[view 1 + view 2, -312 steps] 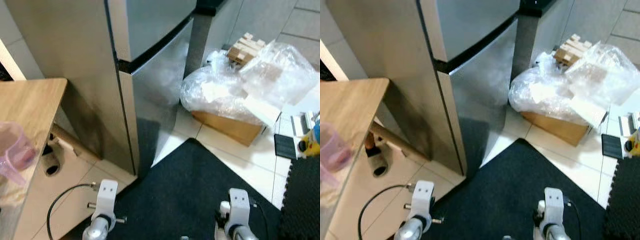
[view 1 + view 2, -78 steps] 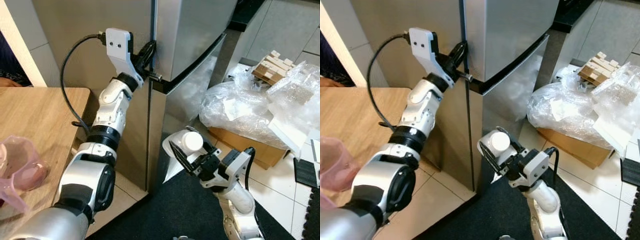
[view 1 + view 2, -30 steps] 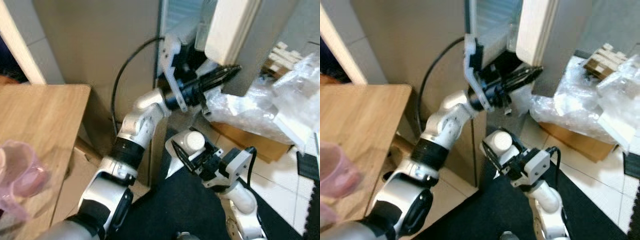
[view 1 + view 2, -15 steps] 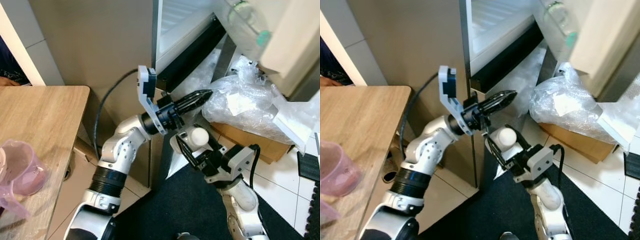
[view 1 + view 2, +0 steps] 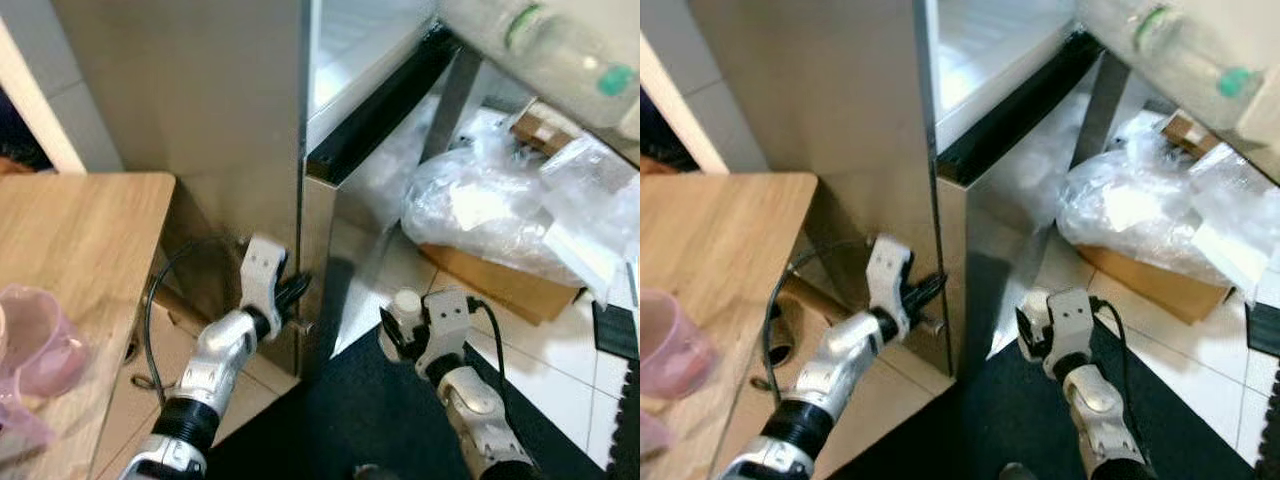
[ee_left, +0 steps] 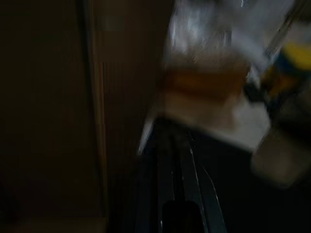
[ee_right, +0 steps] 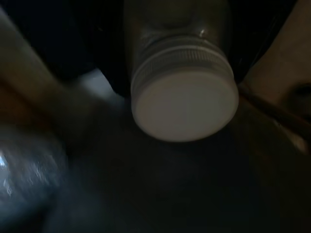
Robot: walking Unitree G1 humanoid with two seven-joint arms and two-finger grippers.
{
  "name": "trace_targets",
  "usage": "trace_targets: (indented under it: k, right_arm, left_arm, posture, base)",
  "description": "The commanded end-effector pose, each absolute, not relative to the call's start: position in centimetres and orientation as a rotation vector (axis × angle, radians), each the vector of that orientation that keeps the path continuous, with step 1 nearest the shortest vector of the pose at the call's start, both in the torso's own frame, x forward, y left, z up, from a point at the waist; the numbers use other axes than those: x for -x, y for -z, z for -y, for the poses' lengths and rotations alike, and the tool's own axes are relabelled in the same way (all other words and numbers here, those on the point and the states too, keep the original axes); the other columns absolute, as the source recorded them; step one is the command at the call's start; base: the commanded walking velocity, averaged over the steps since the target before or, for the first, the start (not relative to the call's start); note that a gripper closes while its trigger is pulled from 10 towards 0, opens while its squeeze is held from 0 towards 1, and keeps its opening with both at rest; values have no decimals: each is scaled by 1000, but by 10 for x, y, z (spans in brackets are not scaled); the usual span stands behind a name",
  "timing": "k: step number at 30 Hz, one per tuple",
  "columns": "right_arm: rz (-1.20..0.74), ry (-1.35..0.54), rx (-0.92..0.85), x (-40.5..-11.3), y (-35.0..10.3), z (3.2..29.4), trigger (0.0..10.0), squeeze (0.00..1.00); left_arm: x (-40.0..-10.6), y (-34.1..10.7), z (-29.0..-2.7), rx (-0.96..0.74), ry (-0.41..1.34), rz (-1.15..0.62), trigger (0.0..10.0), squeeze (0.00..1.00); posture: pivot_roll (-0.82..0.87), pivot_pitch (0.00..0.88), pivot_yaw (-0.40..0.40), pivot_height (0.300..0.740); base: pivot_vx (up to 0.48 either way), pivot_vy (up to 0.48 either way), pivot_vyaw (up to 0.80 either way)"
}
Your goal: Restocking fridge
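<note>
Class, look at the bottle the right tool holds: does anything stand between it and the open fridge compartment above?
Nothing visible does. The bottle sits low in the right tool; the upper door is swung wide, leaving the compartment open.

place: home kitchen | cues: steel fridge (image 5: pixel 250 130), wooden table (image 5: pixel 70 240), tiled floor (image 5: pixel 530 350)

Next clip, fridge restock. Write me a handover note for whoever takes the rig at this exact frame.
Right end effector: low in front of the robot, shut on a white-capped bottle.
Left end effector: low beside the lower fridge door, fingers together, holding nothing.
Fridge: upper door swung open, with bottles in its rack; the upper compartment is lit and open.
Done: door opened, bottle in grip.
Left: lift the bottle into the fridge, release, then close the door.
Beside the fridge: a plastic-wrapped box on the floor; a pink cup on the wooden table.
</note>
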State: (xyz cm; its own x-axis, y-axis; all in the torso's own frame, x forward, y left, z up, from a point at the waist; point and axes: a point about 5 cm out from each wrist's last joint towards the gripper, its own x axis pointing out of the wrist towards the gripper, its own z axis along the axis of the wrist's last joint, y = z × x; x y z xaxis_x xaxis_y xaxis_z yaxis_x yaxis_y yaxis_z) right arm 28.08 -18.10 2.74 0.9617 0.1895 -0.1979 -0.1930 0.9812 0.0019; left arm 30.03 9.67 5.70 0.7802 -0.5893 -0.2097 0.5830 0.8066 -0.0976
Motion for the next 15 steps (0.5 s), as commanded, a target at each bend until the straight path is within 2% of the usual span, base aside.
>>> trace_targets:
  k: [1, 4, 8, 10, 11, 12, 15]
  right_arm:
    - [-244, -144, -8, -276, -18, 188, 10000, 0]
    - [-399, -41, -5, -259, 9, 204, 10000, 0]
    - [-469, -8, 10, -250, 21, 209, 10000, 0]
    - [-564, 62, 14, -237, 36, 214, 10000, 0]
    - [-564, 62, 14, -237, 36, 214, 10000, 0]
    - [-597, 88, 9, -230, 43, 213, 10000, 0]
    - [-599, 90, 6, -229, 45, 209, 10000, 0]
  left_arm:
    - [-294, -44, -104, -20, 607, -278, 10000, 0]
    - [-263, 5, -125, -97, 487, -460, 10000, 0]
    - [-252, 21, -135, -113, 410, -524, 10000, 0]
    - [-239, 38, -150, -113, 270, -594, 10000, 0]
    - [-239, 38, -150, -113, 270, -594, 10000, 0]
    - [-227, 50, -161, -94, 155, -662, 10000, 0]
    - [-219, 57, -166, -81, 88, -695, 10000, 0]
  posture:
    - [-156, 102, -4, 740]
    - [-151, 91, -9, 740]
    - [-151, 84, -10, 740]
    - [-148, 82, -11, 740]
    - [-148, 82, -11, 740]
    - [-144, 73, -14, 740]
    - [-144, 72, -14, 740]
  base:
    - [0, 0, 0]
    - [0, 0, 0]
    - [0, 0, 0]
    - [0, 0, 0]
    - [0, 0, 0]
    - [0, 0, 0]
    - [0, 0, 0]
